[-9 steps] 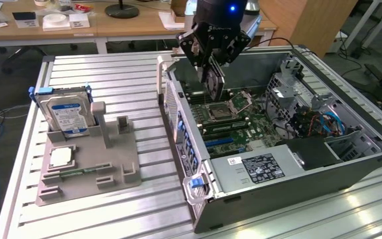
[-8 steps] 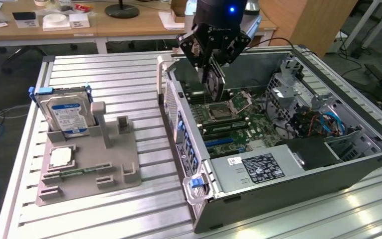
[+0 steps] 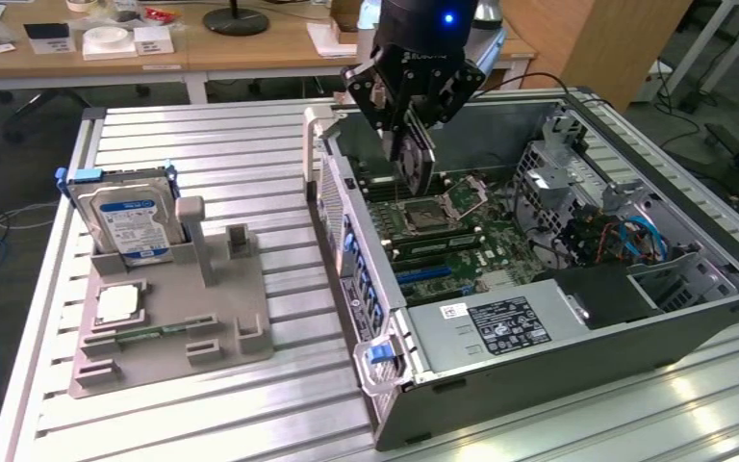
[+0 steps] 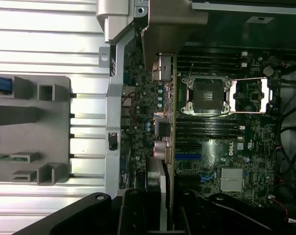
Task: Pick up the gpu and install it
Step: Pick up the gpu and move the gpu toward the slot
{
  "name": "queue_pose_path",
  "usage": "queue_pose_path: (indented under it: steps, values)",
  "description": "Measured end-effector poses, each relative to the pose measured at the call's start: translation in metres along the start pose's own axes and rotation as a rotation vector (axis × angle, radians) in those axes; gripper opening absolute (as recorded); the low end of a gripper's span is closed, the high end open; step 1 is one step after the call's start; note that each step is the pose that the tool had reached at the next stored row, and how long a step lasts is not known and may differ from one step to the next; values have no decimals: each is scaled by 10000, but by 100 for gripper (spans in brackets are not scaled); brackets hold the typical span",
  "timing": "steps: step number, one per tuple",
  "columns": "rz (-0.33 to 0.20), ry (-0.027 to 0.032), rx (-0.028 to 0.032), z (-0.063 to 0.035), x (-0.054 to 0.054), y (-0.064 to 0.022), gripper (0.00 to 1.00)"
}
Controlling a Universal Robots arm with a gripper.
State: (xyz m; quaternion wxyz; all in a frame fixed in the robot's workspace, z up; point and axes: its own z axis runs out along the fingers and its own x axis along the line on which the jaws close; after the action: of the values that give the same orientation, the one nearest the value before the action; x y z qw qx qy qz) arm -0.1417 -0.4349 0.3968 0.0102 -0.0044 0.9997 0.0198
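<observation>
The gpu [image 3: 418,159] is a thin dark card hanging upright, edge down, over the open computer case [image 3: 677,332]. My gripper [image 3: 411,106] is shut on its upper edge. The card's lower edge hovers well above the motherboard [image 3: 453,245], beside the CPU socket [image 3: 429,214] and near the case's rear wall. In the wrist view I see the gpu [image 4: 165,147] edge-on, running out from between my gripper [image 4: 160,215] fingers. There it lies along the strip of board between the case's rear wall [image 4: 113,117] and the CPU socket [image 4: 206,95].
A grey parts holder [image 3: 222,332] on the slatted table carries a hard drive [image 3: 126,217], a CPU chip [image 3: 115,303] and a green memory stick [image 3: 151,333]. Inside the case sit a power supply [image 3: 504,322] and blue cables [image 3: 633,236]. Desks stand behind.
</observation>
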Motion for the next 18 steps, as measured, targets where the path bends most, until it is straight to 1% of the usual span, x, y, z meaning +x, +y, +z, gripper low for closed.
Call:
queue_pose_path:
  steps: [9, 18]
  values:
    - [-3, 3, 1, 0, -7, 0, 28]
    - [0, 2, 0, 4, -220, -2, 28]
